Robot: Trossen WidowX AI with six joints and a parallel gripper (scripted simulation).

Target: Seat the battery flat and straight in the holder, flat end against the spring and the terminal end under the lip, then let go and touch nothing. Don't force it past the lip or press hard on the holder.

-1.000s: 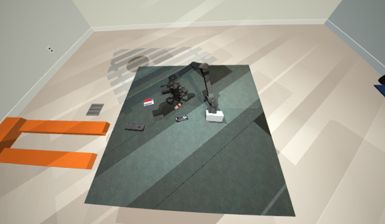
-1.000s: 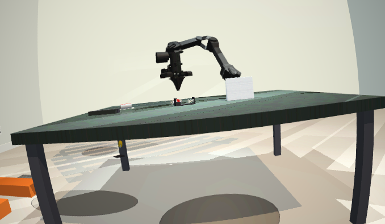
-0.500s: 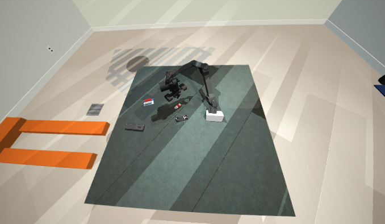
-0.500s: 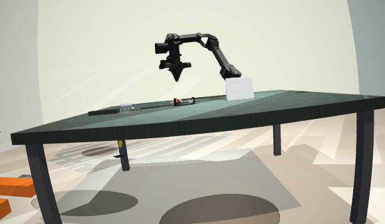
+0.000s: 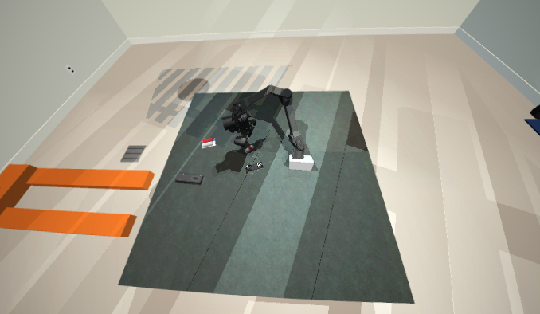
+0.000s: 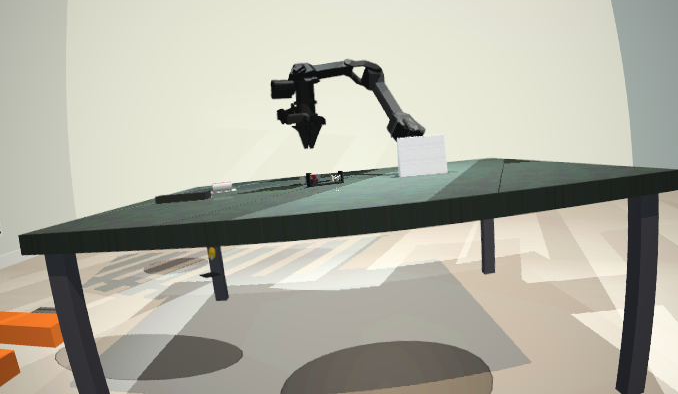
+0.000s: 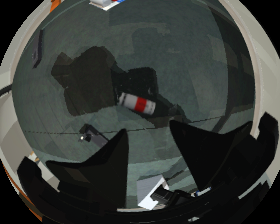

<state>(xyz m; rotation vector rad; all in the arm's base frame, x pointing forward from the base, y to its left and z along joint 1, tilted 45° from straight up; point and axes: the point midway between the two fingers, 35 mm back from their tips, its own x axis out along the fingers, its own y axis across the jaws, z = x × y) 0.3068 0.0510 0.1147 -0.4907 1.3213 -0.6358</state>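
The battery (image 5: 249, 148) (image 6: 313, 176) (image 7: 141, 104), white with a red band, lies on its side on the dark green table, outside the holder. The small black holder (image 5: 254, 166) (image 6: 327, 184) (image 7: 99, 138) lies nearer the top camera than the battery; no battery shows in it. Its spring and lip are too small to tell apart. My gripper (image 6: 309, 147) (image 7: 148, 128) points down, open and empty, above the table. In the wrist view the battery shows beyond the gap between the fingertips. The fingertips are not clear in the top view.
A white block (image 5: 301, 164) (image 6: 422, 156) stands by the arm's base. A dark flat case (image 5: 189, 178) (image 6: 183, 197) (image 7: 37, 49) and a red and white item (image 5: 208, 143) (image 6: 222, 186) lie on the table (image 5: 271, 231) (image 6: 350, 227) to the left in the top and exterior views.
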